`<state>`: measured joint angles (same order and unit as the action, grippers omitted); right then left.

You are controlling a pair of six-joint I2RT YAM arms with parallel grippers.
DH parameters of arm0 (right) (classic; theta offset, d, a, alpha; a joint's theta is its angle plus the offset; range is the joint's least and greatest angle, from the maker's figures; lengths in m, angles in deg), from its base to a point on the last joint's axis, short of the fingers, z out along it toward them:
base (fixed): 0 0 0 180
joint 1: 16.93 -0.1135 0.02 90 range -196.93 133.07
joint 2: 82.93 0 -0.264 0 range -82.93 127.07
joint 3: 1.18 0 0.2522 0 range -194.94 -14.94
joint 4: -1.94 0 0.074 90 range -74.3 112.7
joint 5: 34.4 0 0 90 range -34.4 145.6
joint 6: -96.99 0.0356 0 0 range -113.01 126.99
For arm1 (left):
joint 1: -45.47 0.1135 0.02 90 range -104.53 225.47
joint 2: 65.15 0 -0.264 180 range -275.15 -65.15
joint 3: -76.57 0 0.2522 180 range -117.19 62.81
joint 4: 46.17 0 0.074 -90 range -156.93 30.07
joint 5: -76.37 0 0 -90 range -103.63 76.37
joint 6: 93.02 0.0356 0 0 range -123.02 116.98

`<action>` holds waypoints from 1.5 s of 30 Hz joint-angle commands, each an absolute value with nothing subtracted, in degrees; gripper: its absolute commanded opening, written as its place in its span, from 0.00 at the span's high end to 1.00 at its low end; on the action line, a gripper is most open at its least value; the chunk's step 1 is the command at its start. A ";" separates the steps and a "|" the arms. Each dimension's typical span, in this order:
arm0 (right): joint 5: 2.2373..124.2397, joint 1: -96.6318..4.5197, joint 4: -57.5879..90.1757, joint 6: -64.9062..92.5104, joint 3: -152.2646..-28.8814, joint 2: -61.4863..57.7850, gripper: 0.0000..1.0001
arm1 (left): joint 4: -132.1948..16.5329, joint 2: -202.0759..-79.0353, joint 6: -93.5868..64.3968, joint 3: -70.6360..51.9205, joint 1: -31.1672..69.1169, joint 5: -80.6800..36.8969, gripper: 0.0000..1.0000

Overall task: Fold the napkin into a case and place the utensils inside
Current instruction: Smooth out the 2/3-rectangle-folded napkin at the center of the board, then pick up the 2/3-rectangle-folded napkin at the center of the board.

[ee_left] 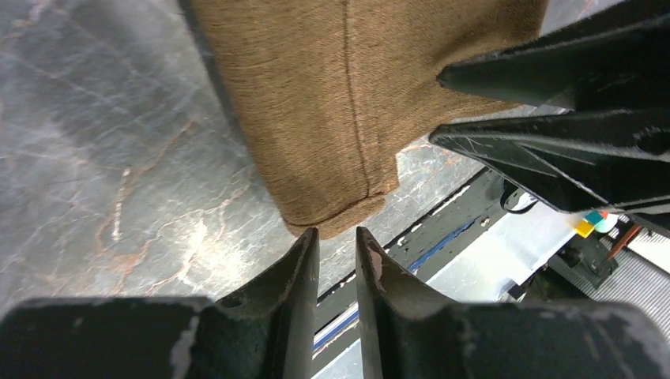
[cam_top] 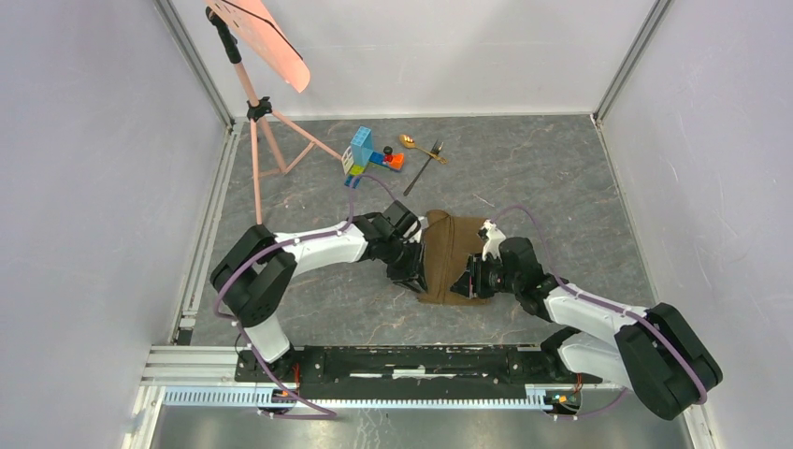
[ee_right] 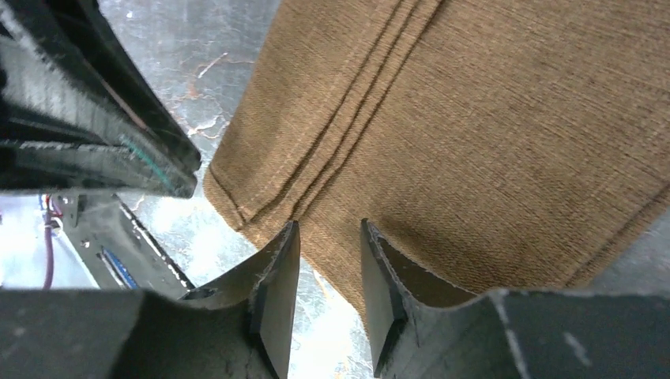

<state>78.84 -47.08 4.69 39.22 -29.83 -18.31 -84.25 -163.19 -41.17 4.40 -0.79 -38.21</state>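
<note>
The brown napkin [cam_top: 454, 254] lies folded into a broad rectangle on the table, between both arms. My left gripper [cam_top: 412, 271] is at its left near corner; in the left wrist view the napkin corner [ee_left: 332, 118] lies just beyond my left gripper [ee_left: 336, 230], whose jaws stand a narrow gap apart and hold nothing. My right gripper [cam_top: 478, 277] is at the right near edge; in the right wrist view my right gripper [ee_right: 328, 223] stands slightly open over the napkin edge [ee_right: 474, 134], empty. The gold spoon [cam_top: 417, 145] and dark fork [cam_top: 425, 168] lie far back on the table, apart from both grippers.
Colourful toy blocks [cam_top: 367, 155] stand left of the utensils. A pink tripod [cam_top: 266, 122] stands at the back left. White walls enclose the table. The arm mounting rail [cam_top: 411, 360] runs along the near edge.
</note>
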 commanded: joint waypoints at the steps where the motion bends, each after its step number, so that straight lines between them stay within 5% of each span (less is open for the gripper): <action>1: 74.91 -47.22 5.25 37.04 -29.13 -17.29 0.64 | -80.41 -165.14 -43.80 3.54 -2.16 -39.86 0.70; 17: 70.28 -50.18 9.32 35.46 -30.17 -17.49 0.66 | -79.46 -172.13 -45.55 3.04 -5.59 -34.57 0.77; 23: 64.15 -46.07 26.79 28.07 -39.23 -25.67 0.48 | -90.88 -165.97 -38.81 -1.23 -5.59 -26.50 0.66; 27: 64.72 -40.35 30.30 25.83 -40.29 -27.15 0.32 | -92.58 -163.08 -36.88 -4.68 -5.61 -27.91 0.48; 30: 70.04 -36.90 28.15 26.10 -38.20 -26.09 0.29 | -92.33 -161.46 -36.84 -5.80 -5.58 -29.05 0.36; 34: 75.03 -36.40 22.02 28.78 -34.50 -25.16 0.35 | -91.56 -159.87 -36.96 -5.47 -5.59 -29.76 0.33; 40: 77.27 -39.86 16.43 32.50 -30.95 -24.07 0.62 | -88.80 -159.19 -38.32 -3.73 -7.16 -30.48 0.30; 45: 83.78 -44.24 4.07 43.23 -28.41 -24.14 0.67 | -86.24 -160.70 -39.63 -4.37 -11.11 -26.09 0.27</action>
<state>78.06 -41.99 15.18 34.76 -29.83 -23.86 -89.80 -161.02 -39.83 -3.95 -7.89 -29.47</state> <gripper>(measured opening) 0.337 0.724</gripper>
